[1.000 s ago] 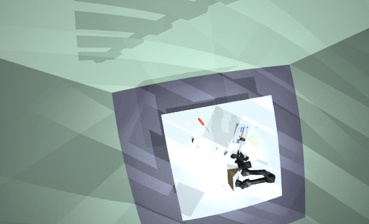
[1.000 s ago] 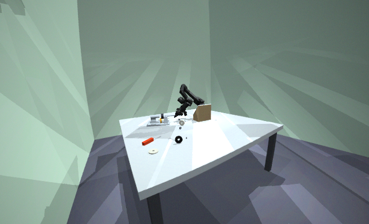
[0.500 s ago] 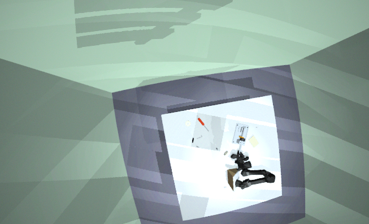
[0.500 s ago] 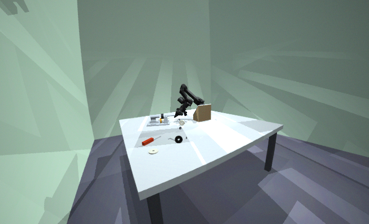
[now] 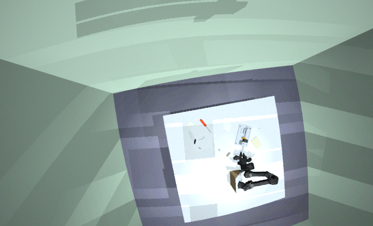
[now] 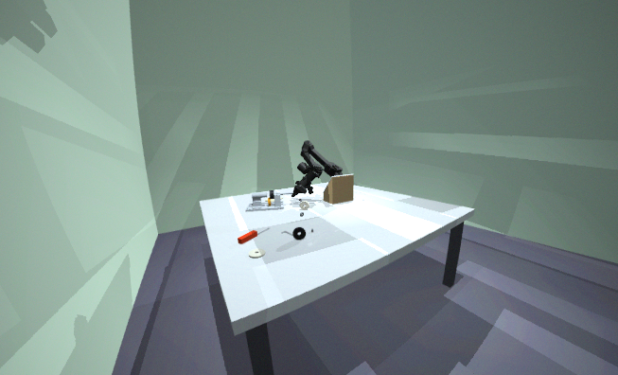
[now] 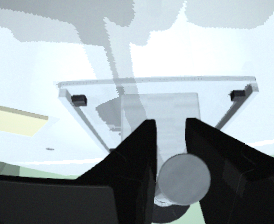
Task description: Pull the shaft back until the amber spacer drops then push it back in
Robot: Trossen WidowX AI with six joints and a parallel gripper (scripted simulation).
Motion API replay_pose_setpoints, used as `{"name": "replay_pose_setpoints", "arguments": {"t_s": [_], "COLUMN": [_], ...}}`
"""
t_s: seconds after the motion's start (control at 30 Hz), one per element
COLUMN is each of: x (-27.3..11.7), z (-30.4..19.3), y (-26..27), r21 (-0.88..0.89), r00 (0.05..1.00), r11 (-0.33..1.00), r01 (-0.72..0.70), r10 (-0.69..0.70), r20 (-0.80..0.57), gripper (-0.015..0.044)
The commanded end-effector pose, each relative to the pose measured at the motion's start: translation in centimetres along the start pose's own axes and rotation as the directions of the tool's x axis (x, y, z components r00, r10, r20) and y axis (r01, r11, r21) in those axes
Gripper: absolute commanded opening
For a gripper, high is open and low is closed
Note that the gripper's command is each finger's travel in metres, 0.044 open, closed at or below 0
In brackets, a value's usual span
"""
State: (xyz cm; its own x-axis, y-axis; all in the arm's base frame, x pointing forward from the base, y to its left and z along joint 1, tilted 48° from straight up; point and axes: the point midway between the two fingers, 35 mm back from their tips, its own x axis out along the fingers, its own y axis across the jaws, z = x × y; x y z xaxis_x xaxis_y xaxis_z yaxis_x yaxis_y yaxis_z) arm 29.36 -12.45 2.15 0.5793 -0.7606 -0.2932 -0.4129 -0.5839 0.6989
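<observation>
The grey housing block (image 6: pixel 256 200) stands on the base plate (image 5: pixel 238 138) (image 6: pixel 254 209). The amber spacer (image 5: pixel 244 138) (image 6: pixel 269 202) is below the shaft line in the exterior view, off the shaft and low between the uprights; whether it touches the plate is too small to tell. A black spacer (image 5: pixel 244 140) (image 6: pixel 272 194) is still up on the shaft. The shaft (image 6: pixel 285 193) sticks out towards the arm; its round grey end (image 7: pixel 184 179) shows in the wrist view. My gripper (image 5: pixel 242 154) (image 6: pixel 294 194) (image 7: pixel 170 128) is shut on the shaft's outer end. The shaft inside the housing is hidden.
A brown block (image 5: pixel 233 181) (image 6: pixel 342 189) stands by the arm's base. A yellow pad (image 5: pixel 256 142) (image 7: pixel 18 120) lies beside the plate. A grey ring (image 5: pixel 228 154) (image 6: pixel 304 205), black ring (image 5: pixel 195 141) (image 6: pixel 299 231), pale disc (image 5: pixel 188 124) (image 6: pixel 256 254) and red screwdriver (image 5: pixel 203 122) (image 6: pixel 247 237) lie farther off.
</observation>
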Motion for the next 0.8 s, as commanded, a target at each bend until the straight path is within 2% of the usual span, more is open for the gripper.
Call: {"name": "replay_pose_setpoints", "arguments": {"t_s": [0.0, 0.77], "x": [0.14, 0.61], "z": [-0.28, -0.88], "y": [-0.06, -0.03], "r21": [0.004, 0.004], "r00": [1.000, 1.000], "r11": [1.000, 1.000], "r01": [0.002, 0.002], "r10": [-0.002, -0.002], "r20": [-0.002, -0.003], "gripper": [0.0000, 0.0000]}}
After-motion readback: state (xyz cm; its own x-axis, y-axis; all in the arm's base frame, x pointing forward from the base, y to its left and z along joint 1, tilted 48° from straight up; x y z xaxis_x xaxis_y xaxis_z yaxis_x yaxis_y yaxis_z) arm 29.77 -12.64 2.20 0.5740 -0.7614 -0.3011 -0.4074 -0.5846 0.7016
